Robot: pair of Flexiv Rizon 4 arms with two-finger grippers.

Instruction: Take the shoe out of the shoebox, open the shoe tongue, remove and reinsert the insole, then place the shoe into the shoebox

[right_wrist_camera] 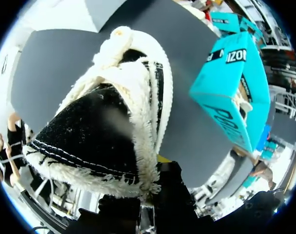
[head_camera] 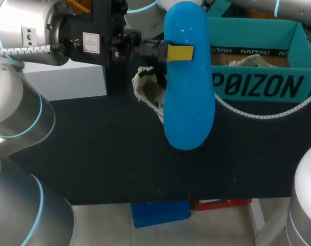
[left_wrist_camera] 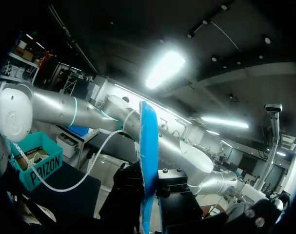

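Insole point(head_camera: 188, 102), blue, pinched by left claw point(head_camera: 178, 52); teal shoebox point(head_camera: 257, 84) bears black lettering.

The insole point(head_camera: 188, 92) is smooth, matt blue foam. The shoe point(right_wrist_camera: 99, 141) is rough black suede-like cloth edged with shaggy cream fleece. The box point(head_camera: 263, 84) is matt teal cardboard. The table point(head_camera: 109, 154) has a dull, dark, finely grained top. The arms point(head_camera: 22, 25) are smooth silvery metal with a satin sheen.

Silver arms point(head_camera: 14, 110), cyan rings point(head_camera: 41, 108), white cable point(head_camera: 22, 50), black yellow-tipped hand point(head_camera: 179, 52).
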